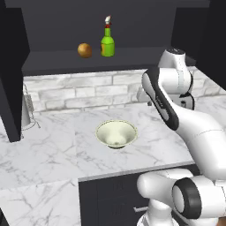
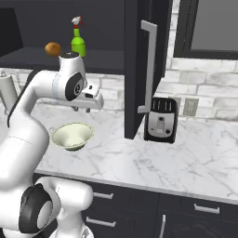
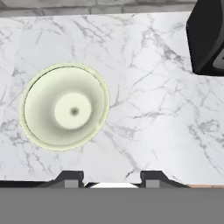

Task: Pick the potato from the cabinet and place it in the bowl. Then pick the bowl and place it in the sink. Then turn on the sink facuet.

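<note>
two dark fingertips [image 3: 73, 179] stand apart, seemingly empty, above the counter [image 3: 157, 109] beside the bowl [image 3: 64, 106].

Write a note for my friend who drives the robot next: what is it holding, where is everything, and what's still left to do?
End effector: fingers apart, holding nothing, hovering above the white marble counter.
Small round orange-brown potato: on the dark grey cabinet shelf, beside a green bottle.
Wide pale cream-green bowl: upright and empty on the counter.
Done: nothing yet.
Left: potato into bowl, bowl into sink, faucet on.
</note>
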Controlling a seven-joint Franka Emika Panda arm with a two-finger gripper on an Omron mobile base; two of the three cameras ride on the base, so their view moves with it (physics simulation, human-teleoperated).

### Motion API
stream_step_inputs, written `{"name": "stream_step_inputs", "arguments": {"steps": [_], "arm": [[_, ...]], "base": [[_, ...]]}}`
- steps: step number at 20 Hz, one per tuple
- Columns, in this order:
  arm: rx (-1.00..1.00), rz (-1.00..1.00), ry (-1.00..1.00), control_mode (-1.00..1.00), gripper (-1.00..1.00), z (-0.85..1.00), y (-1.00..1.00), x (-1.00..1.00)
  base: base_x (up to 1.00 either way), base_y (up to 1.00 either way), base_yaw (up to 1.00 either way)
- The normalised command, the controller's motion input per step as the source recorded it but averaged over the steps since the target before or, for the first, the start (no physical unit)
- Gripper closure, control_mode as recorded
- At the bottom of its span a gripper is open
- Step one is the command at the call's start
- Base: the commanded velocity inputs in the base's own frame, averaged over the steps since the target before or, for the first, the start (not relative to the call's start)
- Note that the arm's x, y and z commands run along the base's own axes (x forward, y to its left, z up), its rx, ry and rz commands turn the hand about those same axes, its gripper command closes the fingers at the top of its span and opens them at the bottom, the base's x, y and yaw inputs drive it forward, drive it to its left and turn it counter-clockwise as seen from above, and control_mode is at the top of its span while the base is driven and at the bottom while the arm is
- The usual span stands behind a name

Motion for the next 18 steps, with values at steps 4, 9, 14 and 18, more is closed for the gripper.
{"name": "stream_step_inputs", "arguments": {"steps": [4, 9, 14, 18], "arm": [[-0.09, 0.0, -0.11, -1.0, -1.0, 0.06, 0.31, -0.2], [-0.09, 0.0, -0.2, -1.0, -1.0, 0.5, 0.99, -0.09], [-0.01, 0.0, -0.23, -1.0, -1.0, 0.6, 0.98, -0.02], [0.0, 0.0, -0.2, -1.0, -1.0, 0.69, 0.98, 0.03]], "base": [[0.0, 0.0, 0.0], [0.0, 0.0, 0.0], [0.0, 0.0, 0.0], [0.0, 0.0, 0.0]]}}
